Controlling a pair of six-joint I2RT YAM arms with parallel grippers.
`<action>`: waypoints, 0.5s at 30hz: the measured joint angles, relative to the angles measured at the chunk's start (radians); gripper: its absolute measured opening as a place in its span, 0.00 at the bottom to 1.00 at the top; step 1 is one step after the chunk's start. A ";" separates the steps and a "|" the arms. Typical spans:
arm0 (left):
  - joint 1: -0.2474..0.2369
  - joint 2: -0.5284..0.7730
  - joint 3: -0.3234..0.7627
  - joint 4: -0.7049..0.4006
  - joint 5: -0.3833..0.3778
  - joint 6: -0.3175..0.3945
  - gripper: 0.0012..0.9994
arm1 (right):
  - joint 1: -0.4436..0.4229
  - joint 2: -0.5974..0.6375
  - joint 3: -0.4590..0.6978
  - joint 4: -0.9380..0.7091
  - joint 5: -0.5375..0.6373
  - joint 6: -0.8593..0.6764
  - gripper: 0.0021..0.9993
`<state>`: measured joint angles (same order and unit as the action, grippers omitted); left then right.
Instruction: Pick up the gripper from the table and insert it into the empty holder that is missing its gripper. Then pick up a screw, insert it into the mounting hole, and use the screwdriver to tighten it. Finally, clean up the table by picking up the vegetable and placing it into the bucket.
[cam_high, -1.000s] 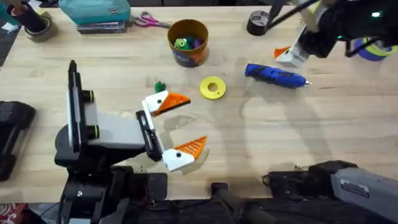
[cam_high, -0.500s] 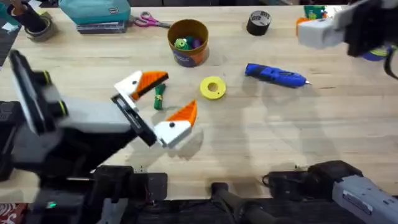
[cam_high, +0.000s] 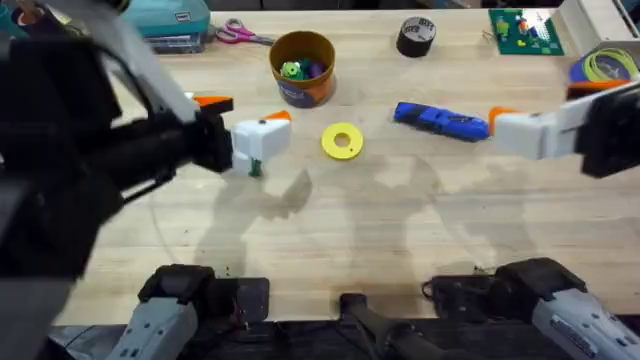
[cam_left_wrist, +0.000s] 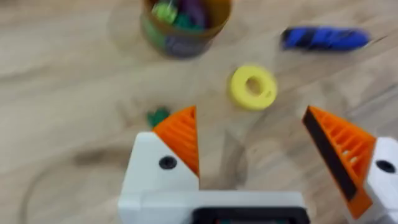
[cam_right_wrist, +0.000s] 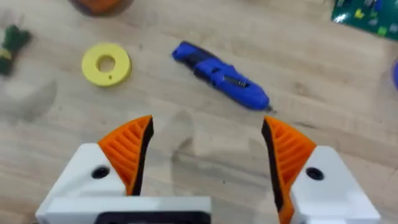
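Left gripper (cam_left_wrist: 252, 155) empty, jaws apart; the vegetable (cam_left_wrist: 157, 116) lies on the wood table (cam_high: 400, 240) just beyond one pad. Judged light, stiff moulded plastic: a slim ridged dark-green bundle, best pinched across mid-stalk. Right gripper (cam_right_wrist: 205, 152) likewise spread, empty, the smooth blue screwdriver (cam_right_wrist: 221, 76) lying beyond it.

Blue screwdriver (cam_high: 441, 120) flat beside bucket (cam_high: 302, 67)

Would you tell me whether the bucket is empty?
No: the bucket holds small green and purple pieces, seen from overhead.
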<state>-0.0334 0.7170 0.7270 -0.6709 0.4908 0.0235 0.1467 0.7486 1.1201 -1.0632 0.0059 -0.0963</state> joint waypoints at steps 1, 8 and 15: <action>0.000 0.037 0.026 -0.027 -0.028 0.002 0.99 | 0.000 0.000 -0.018 -0.006 0.000 0.000 1.00; 0.000 0.206 0.104 -0.096 -0.153 0.007 0.99 | 0.000 0.002 -0.060 -0.016 0.000 0.001 1.00; 0.000 0.289 0.105 -0.107 -0.212 0.008 0.99 | 0.000 0.002 -0.060 -0.015 0.000 0.004 1.00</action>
<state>-0.0332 1.0062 0.8318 -0.7782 0.2790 0.0318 0.1467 0.7506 1.0599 -1.0786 0.0059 -0.0923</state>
